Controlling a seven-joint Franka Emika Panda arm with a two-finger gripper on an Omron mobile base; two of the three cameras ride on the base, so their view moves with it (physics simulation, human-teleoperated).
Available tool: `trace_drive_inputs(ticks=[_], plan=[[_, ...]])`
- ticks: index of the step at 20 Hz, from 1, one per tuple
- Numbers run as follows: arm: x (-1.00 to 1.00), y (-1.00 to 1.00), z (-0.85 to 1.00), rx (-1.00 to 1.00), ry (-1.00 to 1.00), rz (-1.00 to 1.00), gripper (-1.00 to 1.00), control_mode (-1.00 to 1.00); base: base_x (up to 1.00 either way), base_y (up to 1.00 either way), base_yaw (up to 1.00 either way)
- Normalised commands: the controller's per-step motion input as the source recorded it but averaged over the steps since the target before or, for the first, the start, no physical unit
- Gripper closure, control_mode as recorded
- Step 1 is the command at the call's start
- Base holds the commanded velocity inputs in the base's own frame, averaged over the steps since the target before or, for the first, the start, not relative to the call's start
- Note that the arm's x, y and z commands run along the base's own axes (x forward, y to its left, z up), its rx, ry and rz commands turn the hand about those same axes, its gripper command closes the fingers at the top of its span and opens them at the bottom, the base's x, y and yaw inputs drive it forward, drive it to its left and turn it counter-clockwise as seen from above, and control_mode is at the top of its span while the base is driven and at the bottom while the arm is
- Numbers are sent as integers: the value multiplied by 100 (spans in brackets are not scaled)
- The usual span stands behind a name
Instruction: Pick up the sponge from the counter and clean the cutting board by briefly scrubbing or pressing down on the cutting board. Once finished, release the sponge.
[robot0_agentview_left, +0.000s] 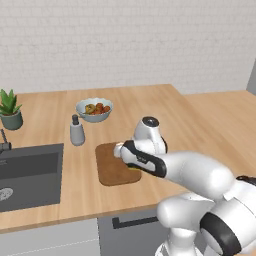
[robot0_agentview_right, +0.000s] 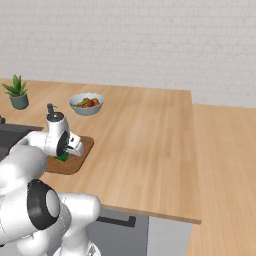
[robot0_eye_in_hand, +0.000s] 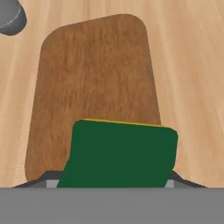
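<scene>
Sponge (robot0_eye_in_hand: 120, 155) between jaws, green face up, over cutting board (robot0_eye_in_hand: 94, 74).

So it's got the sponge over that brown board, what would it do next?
Probably press down and rub briefly: the sponge sits in the gripper at the cutting board's near end, though contact can't be confirmed.

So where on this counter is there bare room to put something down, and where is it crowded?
Free: the wide counter stretch right of the cutting board, out to the counter's right edge. Crowded: the left side, where the sink, plant, soap dispenser and fruit bowl ring the board, with the sponge over it.
</scene>
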Motion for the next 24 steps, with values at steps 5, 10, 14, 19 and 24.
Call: trace_drive_inputs(ticks=[5,10,14,19,24], plan=[[30,89,14,0,0,0,100,-100,0,0,0],[35,18,0,-1,0,0,100,-100,0,0,0],[38,0,0,0,0,0,100,-100,0,0,0],[48,11,-2,-8,0,0,100,-100,0,0,0],[22,0,-14,-2,0,0,100,-100,0,0,0]])
